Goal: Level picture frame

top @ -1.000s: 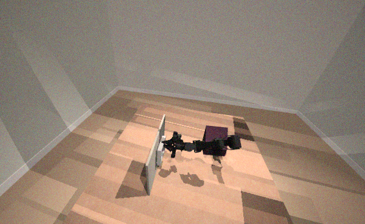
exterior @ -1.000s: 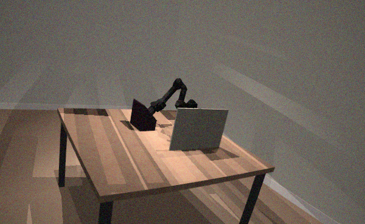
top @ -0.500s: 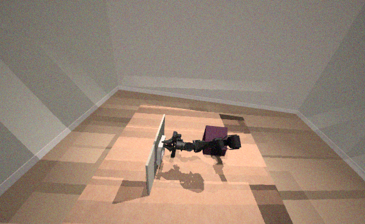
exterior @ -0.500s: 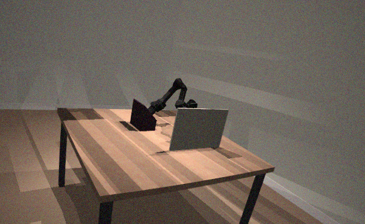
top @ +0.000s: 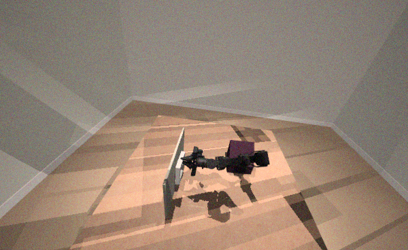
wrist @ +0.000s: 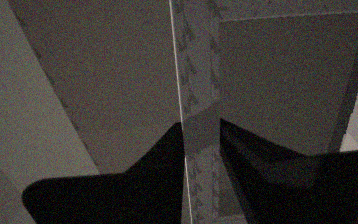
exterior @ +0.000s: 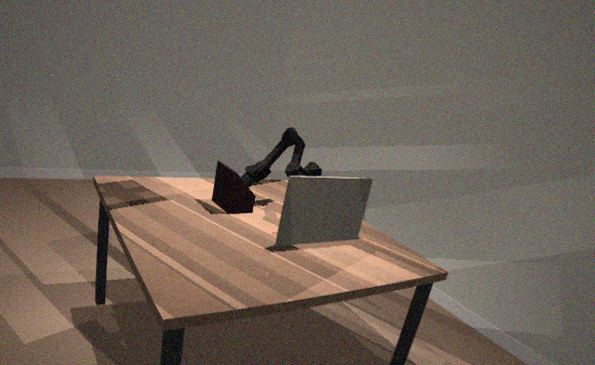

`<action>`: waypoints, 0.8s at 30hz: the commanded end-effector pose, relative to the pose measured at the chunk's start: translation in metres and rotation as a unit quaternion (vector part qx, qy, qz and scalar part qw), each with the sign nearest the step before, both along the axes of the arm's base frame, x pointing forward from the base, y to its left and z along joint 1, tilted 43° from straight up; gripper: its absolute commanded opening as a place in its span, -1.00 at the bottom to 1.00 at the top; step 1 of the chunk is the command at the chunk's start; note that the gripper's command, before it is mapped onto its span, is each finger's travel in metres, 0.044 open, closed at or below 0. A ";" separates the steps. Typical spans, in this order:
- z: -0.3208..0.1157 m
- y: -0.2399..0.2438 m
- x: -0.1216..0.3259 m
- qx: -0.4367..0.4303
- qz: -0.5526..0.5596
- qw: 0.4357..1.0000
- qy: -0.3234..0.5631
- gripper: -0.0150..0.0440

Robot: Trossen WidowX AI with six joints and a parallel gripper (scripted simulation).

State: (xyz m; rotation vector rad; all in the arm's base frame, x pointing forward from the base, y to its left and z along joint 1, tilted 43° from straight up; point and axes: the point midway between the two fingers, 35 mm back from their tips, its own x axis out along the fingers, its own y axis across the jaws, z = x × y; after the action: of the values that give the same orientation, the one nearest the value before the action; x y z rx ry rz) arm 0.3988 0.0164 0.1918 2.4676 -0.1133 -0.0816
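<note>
In the top view, a black robot arm reaches leftward over a wood-plank table; its gripper is at the front of a pale upright wall panel; the white picture frame is on the arm's side of that panel, at the fingertips; a dark purple block stands beside the arm, partly hidden beneath it; dark shadows fall across the wood.

In the exterior view, the table has a wooden top and dark legs; the grey back of the panel faces the viewer and hides the frame and the fingertips; behind it the arm rises to a bent elbow and comes down toward the panel's far side; the purple block looks nearly black here, with a slanting upper edge.

In the wrist view, two black fingers come in from the lower left and lower right; the jaws pinch one grey bar of the picture frame, which runs nearly upright through the picture between them; a top bar extends to the right, around a darker inner area; whether the frame hangs level cannot be told from here.
</note>
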 end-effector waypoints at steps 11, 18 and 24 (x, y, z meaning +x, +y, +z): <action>0.002 -0.002 0.000 -0.001 -0.006 1.000 -0.005 -0.49; 0.003 -0.003 0.000 -0.001 -0.006 1.000 -0.005 -0.49; 0.003 -0.003 0.000 -0.001 -0.006 1.000 -0.005 -0.49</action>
State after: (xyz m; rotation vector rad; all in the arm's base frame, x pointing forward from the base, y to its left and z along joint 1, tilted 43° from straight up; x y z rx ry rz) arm 0.3988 0.0167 0.1919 2.4676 -0.1132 -0.0807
